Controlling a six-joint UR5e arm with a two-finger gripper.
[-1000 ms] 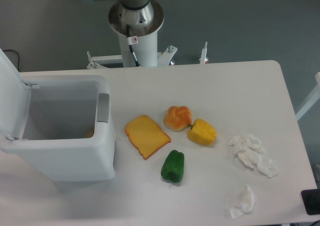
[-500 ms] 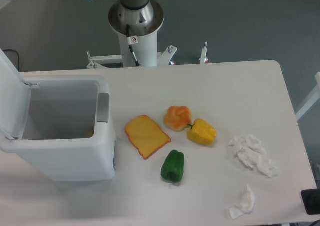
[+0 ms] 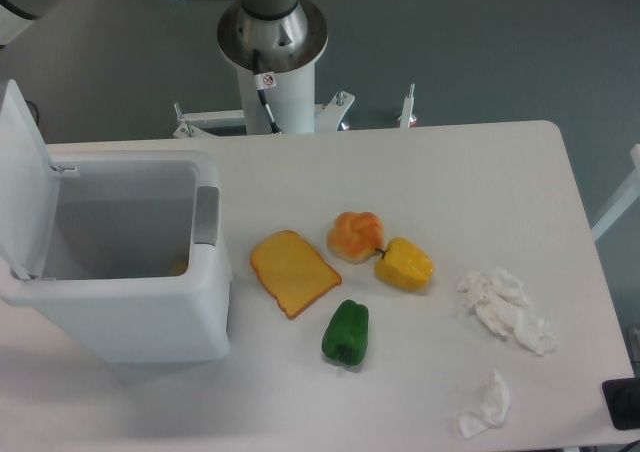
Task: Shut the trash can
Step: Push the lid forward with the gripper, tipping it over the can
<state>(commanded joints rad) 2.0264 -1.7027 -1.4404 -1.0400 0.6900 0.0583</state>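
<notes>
The gripper lay outside the view, so its spread could not be told. The trash can (image 3: 130, 302) stood at the table's (image 3: 470, 192) left edge, its lid (image 3: 25, 177) seemingly raised upright and open.

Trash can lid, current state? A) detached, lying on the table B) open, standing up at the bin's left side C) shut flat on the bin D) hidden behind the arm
B: the lid stands raised along the left edge of the trash can, hinged there, leaving the bin's interior open to view from above.
</notes>
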